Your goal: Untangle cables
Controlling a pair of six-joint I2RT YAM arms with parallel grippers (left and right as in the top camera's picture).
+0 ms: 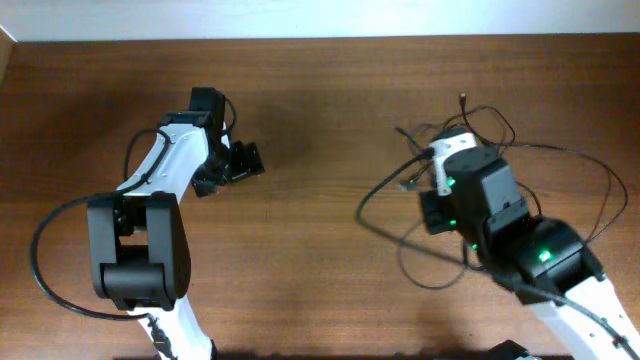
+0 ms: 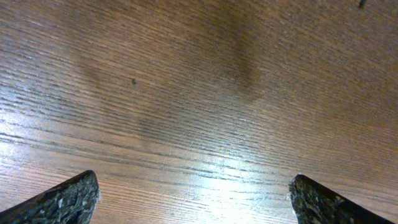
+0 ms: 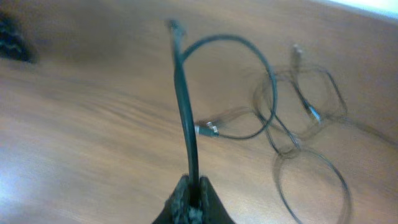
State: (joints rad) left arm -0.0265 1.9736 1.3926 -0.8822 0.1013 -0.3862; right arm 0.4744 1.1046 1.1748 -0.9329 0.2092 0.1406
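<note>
The cables (image 1: 500, 200) are thin black cords lying in tangled loops on the right half of the wooden table, around and under my right arm. My right gripper (image 3: 193, 190) is shut on one black cable (image 3: 185, 106), which rises from the fingertips and curves over into a loop. More loops and small plugs (image 3: 206, 129) lie on the table beyond it. In the overhead view my right gripper (image 1: 432, 210) sits at the left edge of the tangle. My left gripper (image 2: 194, 196) is open and empty over bare wood, far left of the cables (image 1: 238, 162).
The wooden table (image 1: 320, 100) runs to a pale wall along the far edge. The thick black cable (image 1: 45, 260) fixed to my left arm loops at the lower left.
</note>
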